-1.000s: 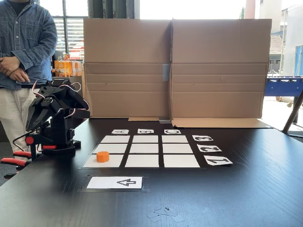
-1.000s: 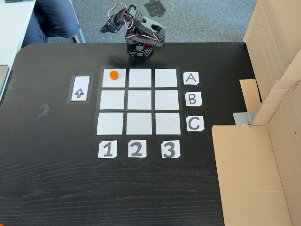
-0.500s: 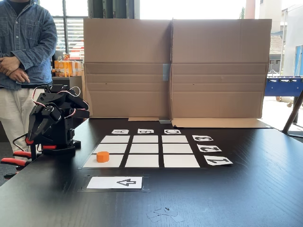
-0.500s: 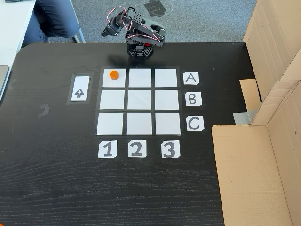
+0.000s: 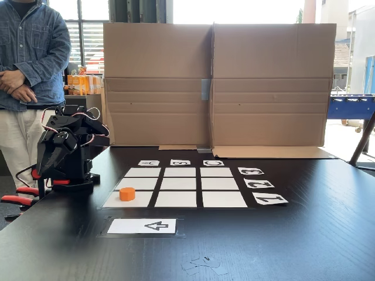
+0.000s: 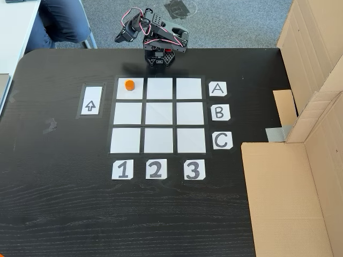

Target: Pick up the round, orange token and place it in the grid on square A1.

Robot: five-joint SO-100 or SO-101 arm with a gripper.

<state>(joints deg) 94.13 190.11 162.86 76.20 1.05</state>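
Note:
The orange token point(image 5: 127, 194) point(image 6: 129, 84) lies flat on square A1 point(image 5: 140, 201) point(image 6: 135, 95), the corner of the grid point(image 5: 179, 184) point(image 6: 158, 113) in line with the "A" and "1" labels, nearest the arm. It sits toward that square's arm-side edge. The black arm is folded over its base at the table edge. Its gripper point(image 5: 45, 167) point(image 6: 120, 37) hangs pointing down, off the grid and well apart from the token. I see no gap between its fingers and nothing held in them.
An arrow card point(image 5: 142, 226) point(image 6: 92, 100) lies beside the grid. Letter and number labels point(image 6: 218, 113) point(image 6: 155, 169) edge it. A cardboard wall point(image 5: 217, 82) point(image 6: 316, 80) closes off one side. A person point(image 5: 26, 64) stands behind the arm. Red clamps point(image 5: 17, 199) hold the base.
The arm has barely moved and the gripper has stayed shut. The token has stayed on its square.

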